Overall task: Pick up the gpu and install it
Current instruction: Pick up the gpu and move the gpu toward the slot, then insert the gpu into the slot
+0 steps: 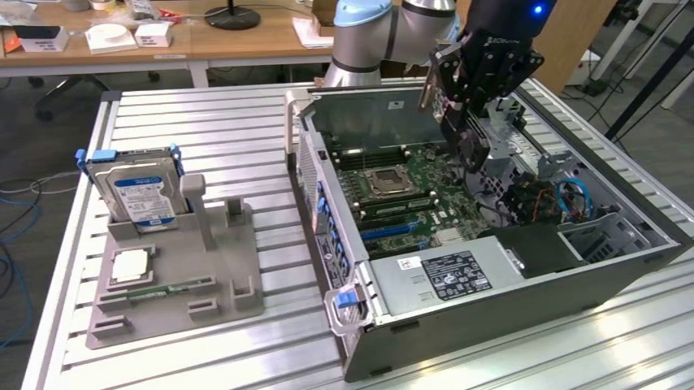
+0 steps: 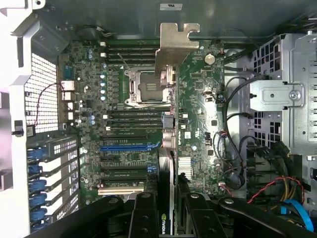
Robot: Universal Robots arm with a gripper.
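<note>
The tool [image 2: 167, 218] is clenched on the gpu [image 2: 173, 49] and holds the slim black card edge-on above the motherboard [image 2: 198, 129] inside the open computer case [image 1: 488, 325]. The case lies toward the tabletop's [image 1: 217, 122] edge on the exterior view's right. A hard drive [image 1: 136, 191] stands upright near the opposite edge.

gpu [image 2: 169, 126] partly behind pincer [image 2: 168, 212]
</note>
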